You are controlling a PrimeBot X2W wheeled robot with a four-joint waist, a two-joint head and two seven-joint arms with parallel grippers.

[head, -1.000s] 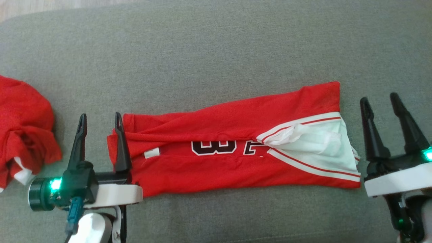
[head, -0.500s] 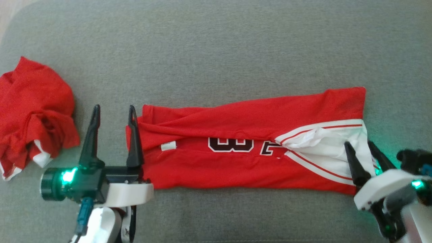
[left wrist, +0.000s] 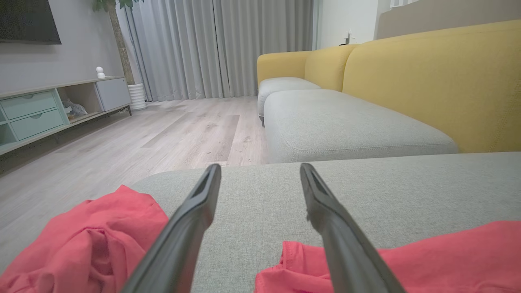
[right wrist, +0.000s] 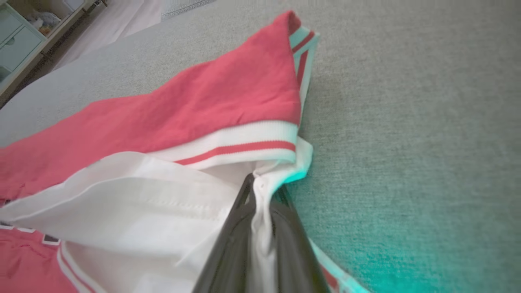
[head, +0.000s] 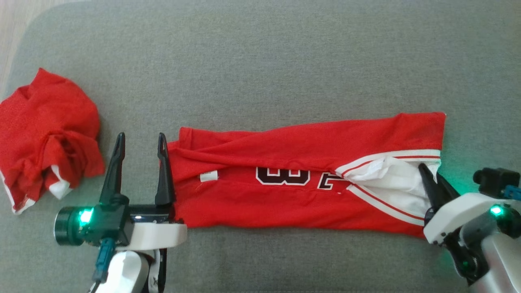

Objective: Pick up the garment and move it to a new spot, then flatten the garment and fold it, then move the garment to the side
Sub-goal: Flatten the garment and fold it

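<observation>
The garment (head: 293,179), a red jersey with white trim and dark numbers, lies folded lengthwise into a long strip across the grey cushion (head: 260,73). My right gripper (head: 429,173) is shut on the white fabric at its right end; the right wrist view shows white cloth (right wrist: 260,203) pinched between the two dark fingers. My left gripper (head: 140,140) stands open at the jersey's left end, its right finger (head: 164,175) against the red edge, nothing between the fingers. The left wrist view shows that red edge (left wrist: 407,260) beside the open fingers.
A second, crumpled red garment (head: 44,134) lies at the cushion's far left, also seen as a red heap (left wrist: 81,240). Wooden floor, a low cabinet (left wrist: 36,114) and a yellow sofa (left wrist: 427,81) lie beyond the cushion's edge.
My right gripper moved in from the right onto the jersey's white end and shut on it. The head camera shifted, so the whole scene slid right and tilted. The left gripper stayed open.
</observation>
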